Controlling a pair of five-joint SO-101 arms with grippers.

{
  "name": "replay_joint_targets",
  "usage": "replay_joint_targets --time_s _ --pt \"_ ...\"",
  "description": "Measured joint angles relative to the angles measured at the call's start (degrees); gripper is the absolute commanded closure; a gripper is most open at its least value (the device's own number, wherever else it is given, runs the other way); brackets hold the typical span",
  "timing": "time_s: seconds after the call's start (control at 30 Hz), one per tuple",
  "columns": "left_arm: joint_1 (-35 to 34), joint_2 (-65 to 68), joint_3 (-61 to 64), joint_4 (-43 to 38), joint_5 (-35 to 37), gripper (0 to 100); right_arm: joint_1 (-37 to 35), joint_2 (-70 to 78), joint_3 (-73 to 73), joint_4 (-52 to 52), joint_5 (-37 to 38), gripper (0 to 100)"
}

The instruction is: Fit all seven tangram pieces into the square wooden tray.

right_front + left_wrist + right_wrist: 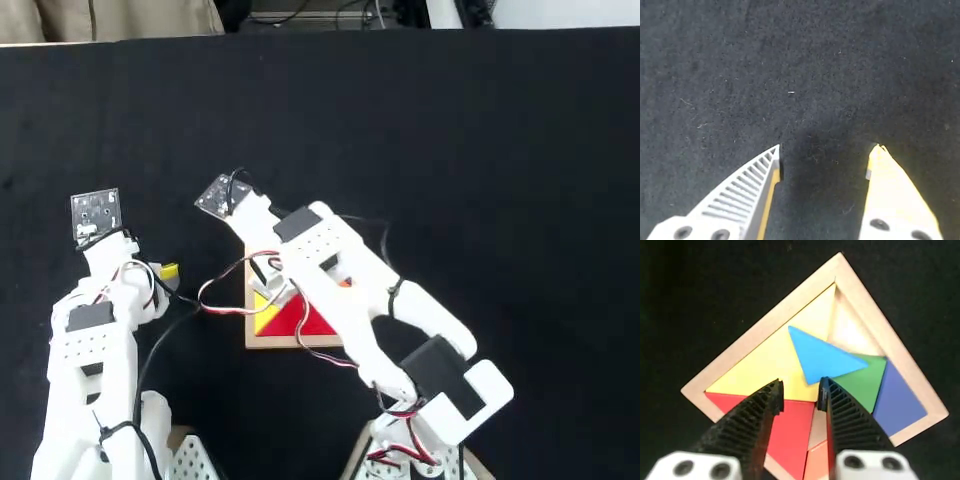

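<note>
Over the tray [765, 330] with the right gripper [800, 386], jaws parted a little, nothing between them. Directly under and just ahead of the tips: blue triangle [822, 357], square corner pointing back into the gap between the jaws, long edge crosswise to the gripper's reach and on the far side. Seemingly unseated, riding over the yellow triangle [755, 375] and the green piece [865, 385] rather than flush. Beyond that long edge, farther out from the tips, a bare triangular pocket [850, 332] of pale wood, meeting the blue triangle's far edge. Judged next: nudging blue straight away from the gripper into that pocket; a push off-axis likely to spin it. Beneath the jaws, nearer the wrist: red triangle [790, 432] and orange piece [815, 465], both apparently flush. Past the green piece, a violet-blue piece [897, 400] against the rim. All flat, thin, matte-painted wood with crisp edges; raised unpainted rim, pale grain. Ribbed black fingers [850, 415] on the right arm. Off to one side, left gripper [827, 150] wide open, empty, over plain black cloth [790, 75], fuzzy and lint-flecked, well apart from the tray in the high view. Right arm clearly the nearer.
</note>
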Motion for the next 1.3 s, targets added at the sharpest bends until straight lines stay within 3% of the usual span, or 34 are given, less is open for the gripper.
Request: replay_joint_targets --time_s 0.2,0.33,0.73,1.3 --pt "0.0 0.0 0.0 0.0 0.0 72 1.05 -1.58 -1.93 5.36 -0.09 87.6" --pt "0.0 0.0 0.0 0.0 0.0 72 -2.2 -4.22 -1.93 5.8 0.88 98.8" --pt "0.0 0.0 0.0 0.0 0.0 72 -1.14 10.64 -10.9 4.66 1.85 97.5" --pt "0.0 -0.53 0.0 0.0 0.0 72 2.99 11.69 -13.54 3.08 1.85 97.5"
